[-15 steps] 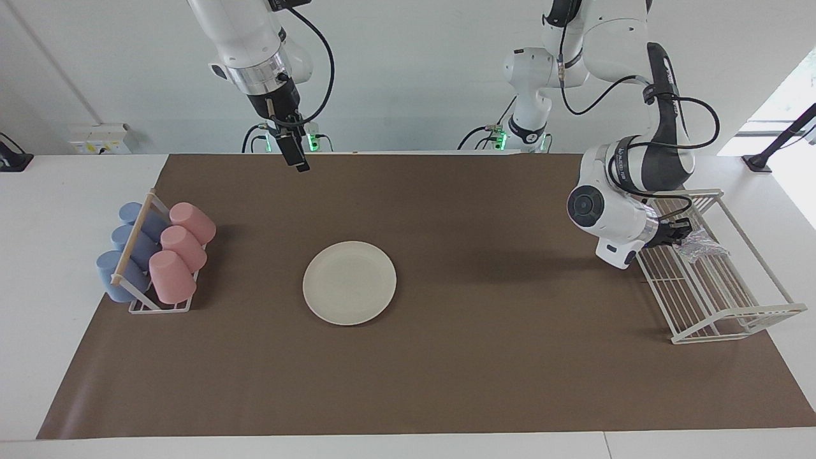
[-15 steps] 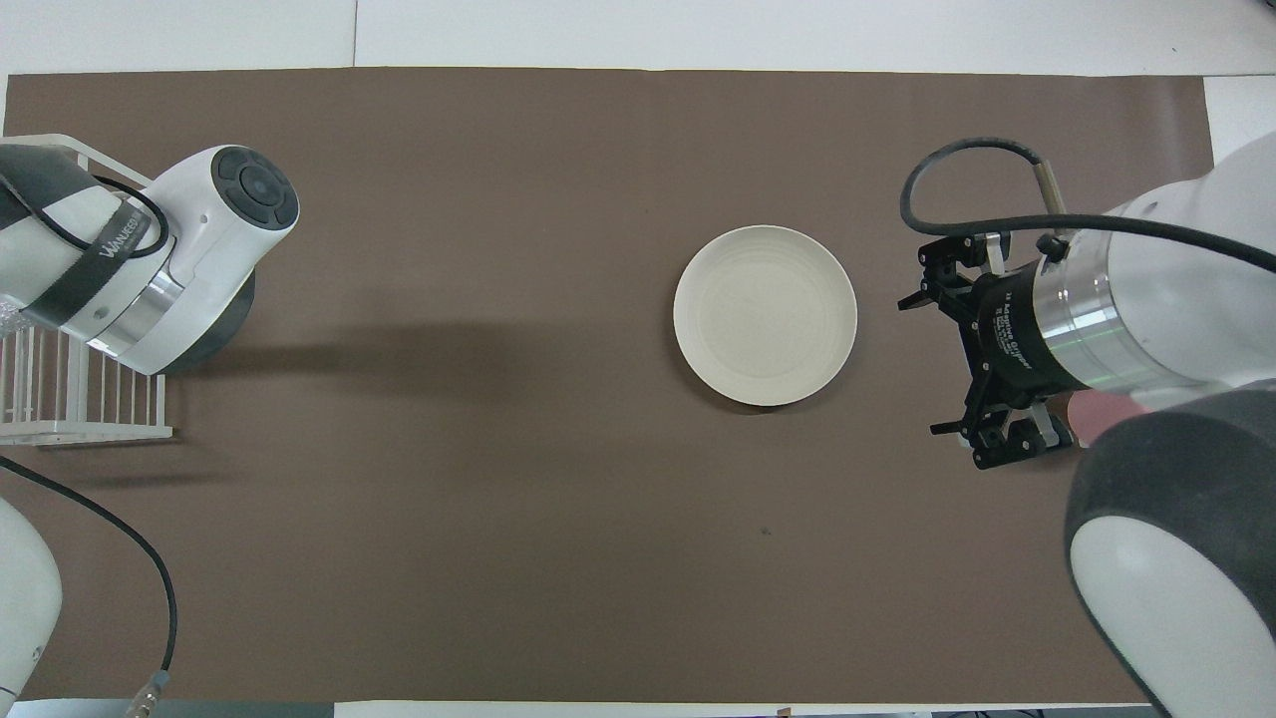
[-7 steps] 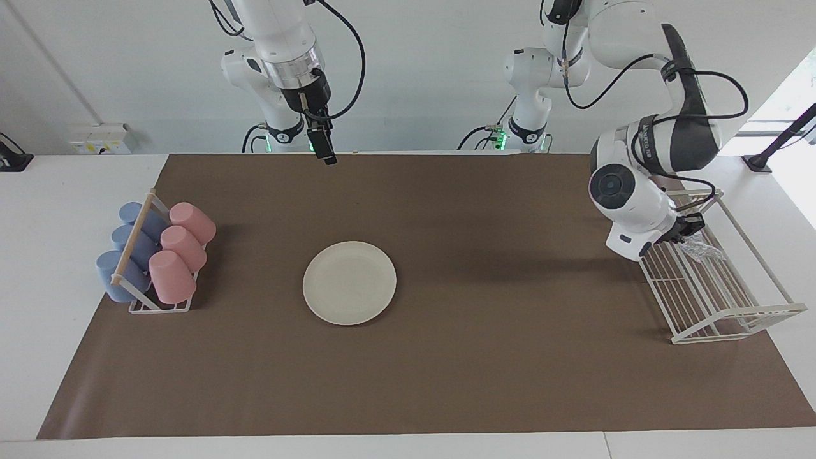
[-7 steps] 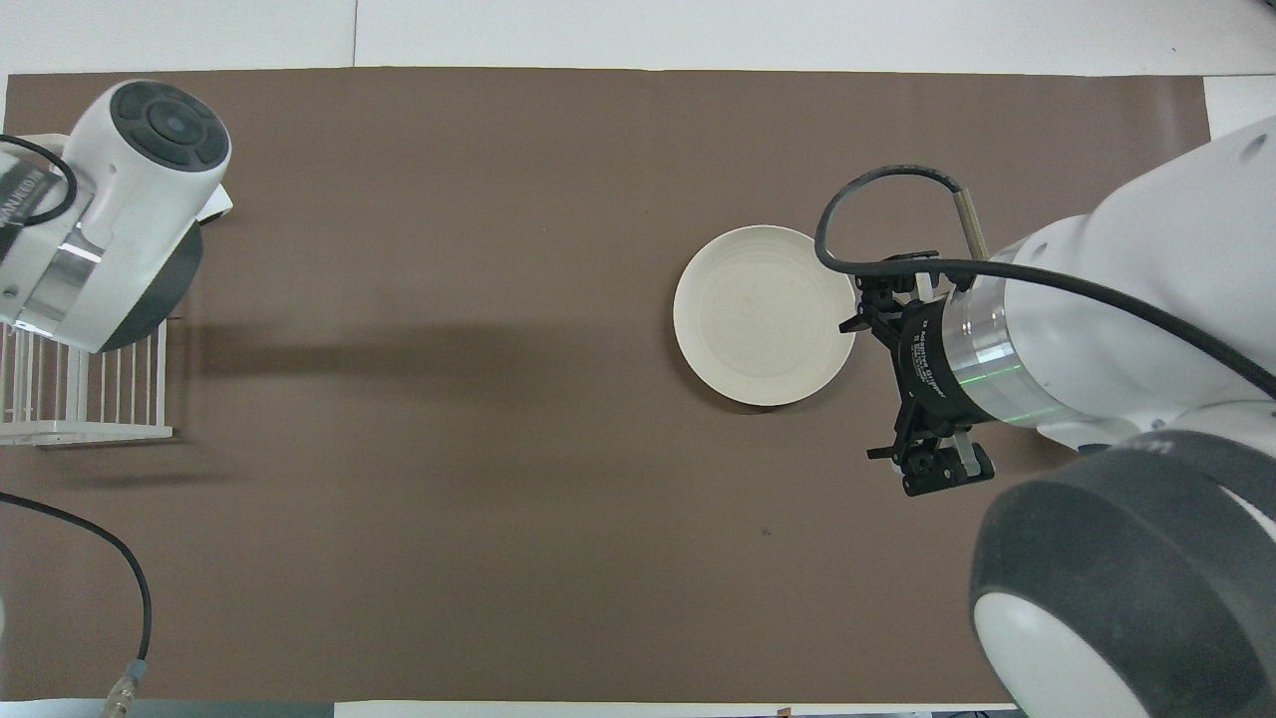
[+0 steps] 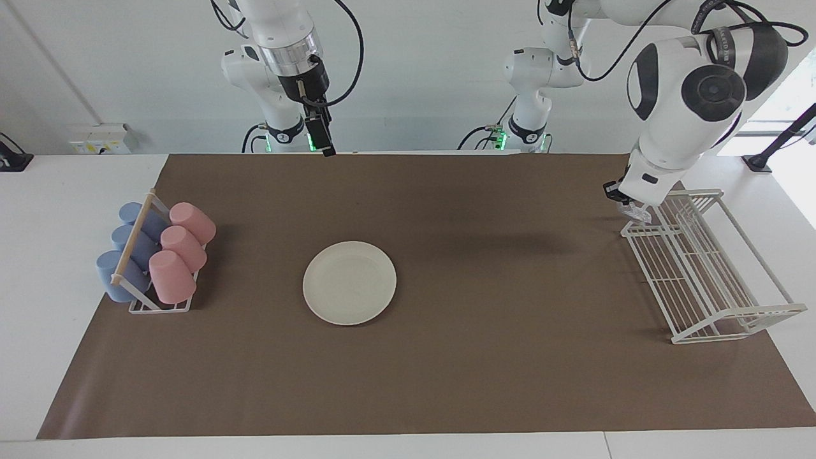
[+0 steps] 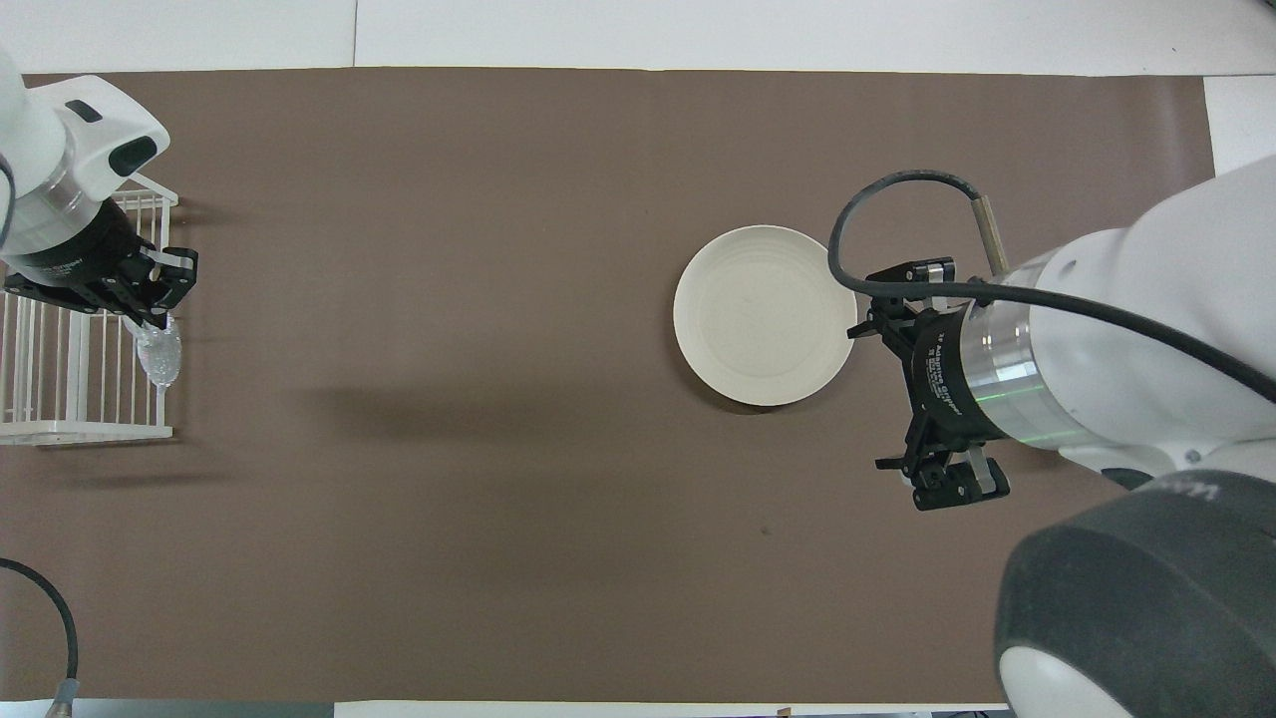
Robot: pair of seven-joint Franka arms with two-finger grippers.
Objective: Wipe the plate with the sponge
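The left claw (image 5: pixel 626 203) is clenched on the sponge (image 5: pixel 637 213), a small glittery silver scrubber that hangs from its tips in the air over the edge of the white wire rack (image 5: pixel 707 280) at the left arm's end of the bench (image 5: pixel 38 255). The right claw (image 5: pixel 326 148) hangs released and waiting, holding nothing, high over the brown mat (image 5: pixel 510 357) near the plate. The cream plate (image 5: pixel 349 282) lies flat on the mat, well apart from the sponge, toward the right arm's end. A small rack of blue and pink cups (image 5: pixel 156 252) stands at that end.
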